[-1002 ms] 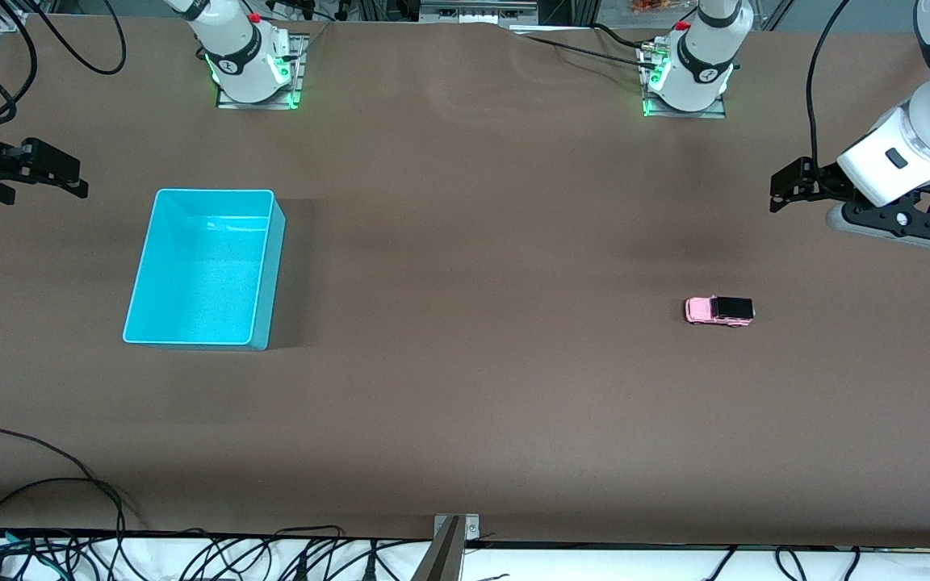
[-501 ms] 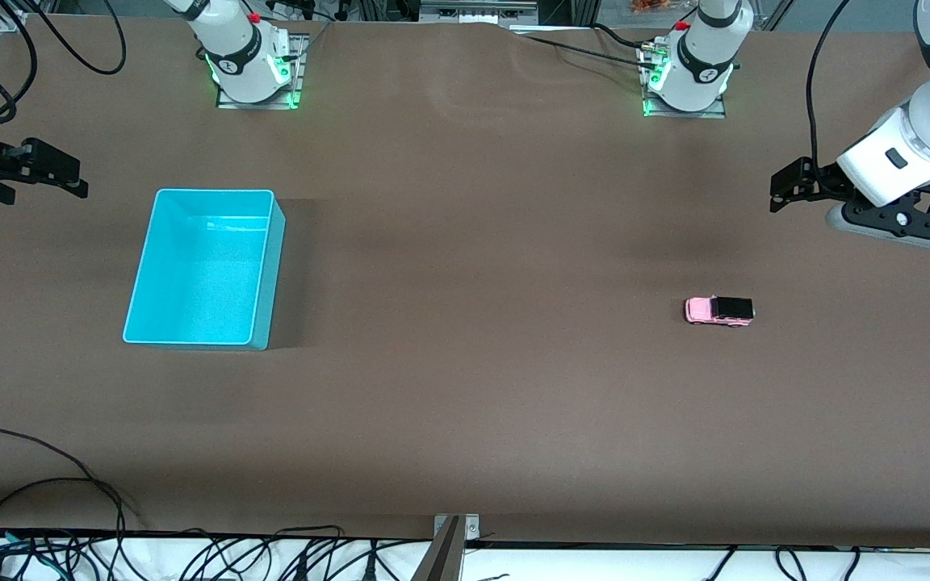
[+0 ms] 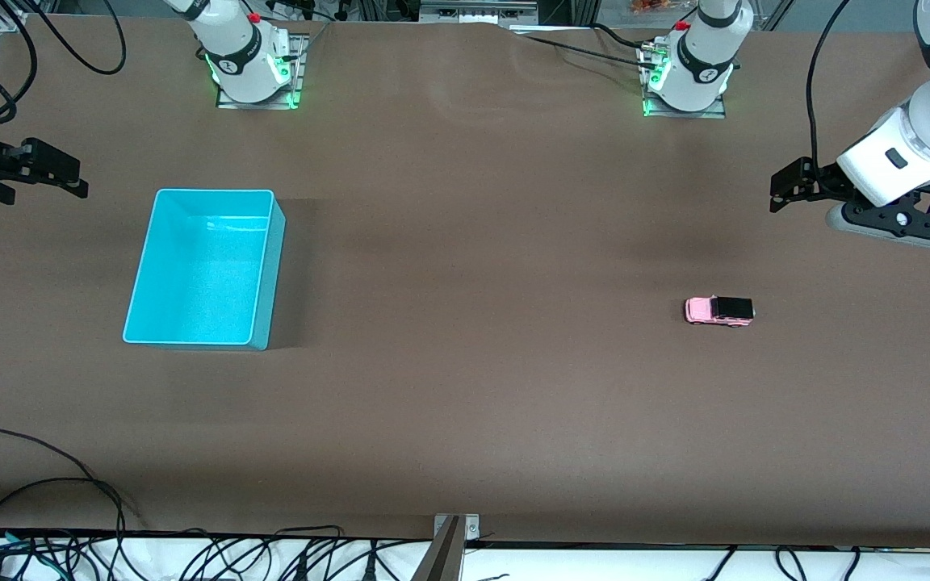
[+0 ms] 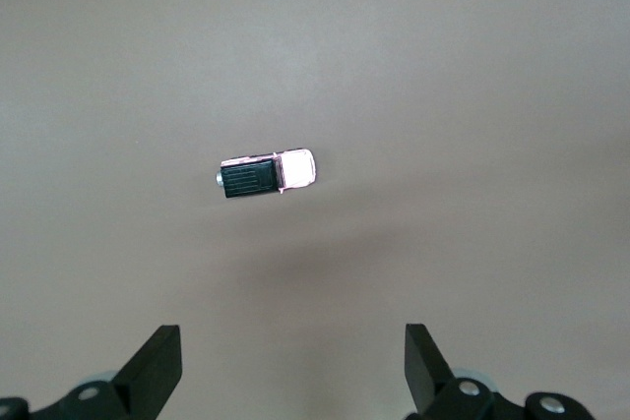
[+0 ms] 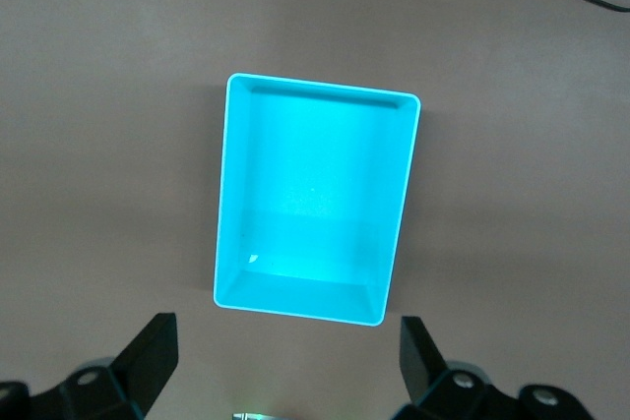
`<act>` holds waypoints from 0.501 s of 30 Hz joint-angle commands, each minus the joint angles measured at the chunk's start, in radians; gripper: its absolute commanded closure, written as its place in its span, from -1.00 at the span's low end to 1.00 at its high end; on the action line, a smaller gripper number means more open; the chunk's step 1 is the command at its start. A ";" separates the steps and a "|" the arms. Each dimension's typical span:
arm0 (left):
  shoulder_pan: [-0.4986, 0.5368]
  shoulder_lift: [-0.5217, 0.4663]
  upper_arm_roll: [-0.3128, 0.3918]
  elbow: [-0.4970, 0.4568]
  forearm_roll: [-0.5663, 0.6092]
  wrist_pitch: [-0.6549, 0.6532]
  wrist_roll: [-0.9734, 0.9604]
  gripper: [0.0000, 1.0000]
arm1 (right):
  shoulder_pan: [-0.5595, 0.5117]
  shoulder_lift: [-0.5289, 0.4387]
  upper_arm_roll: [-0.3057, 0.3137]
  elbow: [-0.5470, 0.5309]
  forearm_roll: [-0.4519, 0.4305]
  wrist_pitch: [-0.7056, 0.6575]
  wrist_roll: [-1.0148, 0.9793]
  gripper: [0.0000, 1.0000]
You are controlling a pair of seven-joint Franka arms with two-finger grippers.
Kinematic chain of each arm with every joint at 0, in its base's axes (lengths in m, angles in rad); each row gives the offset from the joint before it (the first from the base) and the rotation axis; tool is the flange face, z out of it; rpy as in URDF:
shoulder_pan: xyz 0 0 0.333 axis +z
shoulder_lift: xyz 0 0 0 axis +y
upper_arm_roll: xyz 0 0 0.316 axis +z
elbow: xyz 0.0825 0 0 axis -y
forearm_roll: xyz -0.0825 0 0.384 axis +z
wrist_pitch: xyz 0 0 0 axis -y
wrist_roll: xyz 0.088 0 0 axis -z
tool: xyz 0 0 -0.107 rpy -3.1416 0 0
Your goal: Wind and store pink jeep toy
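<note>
The pink jeep toy (image 3: 719,311), pale pink with a black roof, stands on the brown table toward the left arm's end; it also shows in the left wrist view (image 4: 266,174). My left gripper (image 3: 784,190) is open and empty, held high above the table at that end, apart from the jeep (image 4: 292,366). The cyan bin (image 3: 205,268) sits empty toward the right arm's end and shows in the right wrist view (image 5: 315,199). My right gripper (image 3: 53,171) is open and empty, held up at the table's edge beside the bin (image 5: 290,361).
Both arm bases (image 3: 251,60) (image 3: 687,68) stand along the table's back edge. Loose black cables (image 3: 45,492) lie at the front edge near the camera, and a metal bracket (image 3: 453,537) sits at the middle of that edge.
</note>
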 commanded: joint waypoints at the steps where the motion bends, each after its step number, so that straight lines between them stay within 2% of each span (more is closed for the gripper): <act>1: 0.014 0.024 0.001 0.028 0.014 -0.013 0.025 -1.00 | -0.001 0.005 0.000 0.028 -0.005 -0.020 -0.009 -1.00; 12: 0.014 0.062 0.004 0.031 0.014 -0.008 0.035 -1.00 | -0.001 0.005 0.000 0.028 -0.005 -0.020 -0.009 -1.00; 15: 0.015 0.085 0.004 0.061 0.021 -0.008 0.035 -1.00 | -0.001 0.005 0.000 0.028 -0.005 -0.020 -0.009 -1.00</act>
